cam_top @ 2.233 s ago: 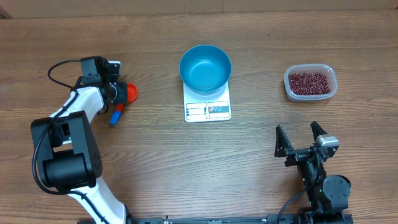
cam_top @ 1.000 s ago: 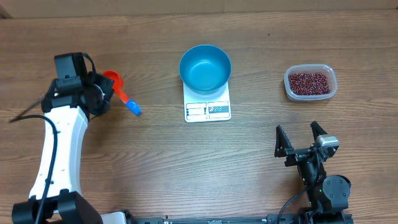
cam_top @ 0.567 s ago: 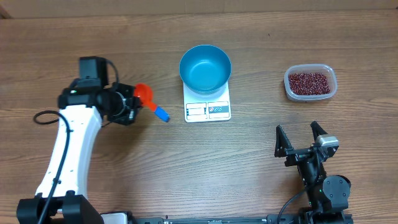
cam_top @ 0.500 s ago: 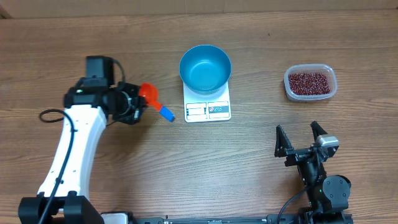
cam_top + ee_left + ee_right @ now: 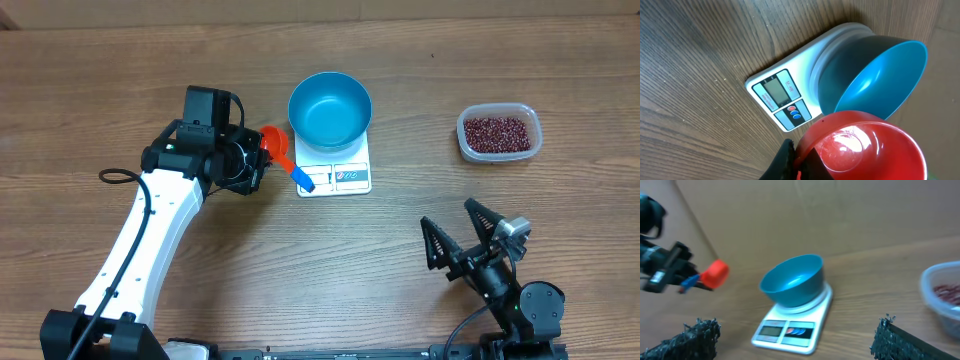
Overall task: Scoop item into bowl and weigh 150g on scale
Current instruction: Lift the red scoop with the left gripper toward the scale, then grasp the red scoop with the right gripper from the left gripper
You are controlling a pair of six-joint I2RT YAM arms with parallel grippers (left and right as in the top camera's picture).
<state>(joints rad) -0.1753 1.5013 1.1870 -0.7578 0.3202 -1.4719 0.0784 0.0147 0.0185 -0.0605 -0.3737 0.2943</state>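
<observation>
Overhead, the scoop [image 5: 277, 145] is clamped in the left gripper [image 5: 257, 165] and has been carried across the tabletop [image 5: 330, 280] until the bowl [image 5: 330, 110], set on the scale [image 5: 335, 177], lies just beside that gripper. The right gripper [image 5: 446, 212] has been turned, jaws wide and empty, with the beans [image 5: 497, 131] in the tub [image 5: 499, 152] well beyond it. From the left wrist, the scoop is seen empty. From the right wrist, the bowl is seen empty, so filling is judged not yet begun.

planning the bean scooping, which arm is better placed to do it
Right. The left gripper is shut on the scoop, beside the bowl. The right gripper is nearer the tub of beans, though it is open and empty, so it needs the scoop first.
</observation>
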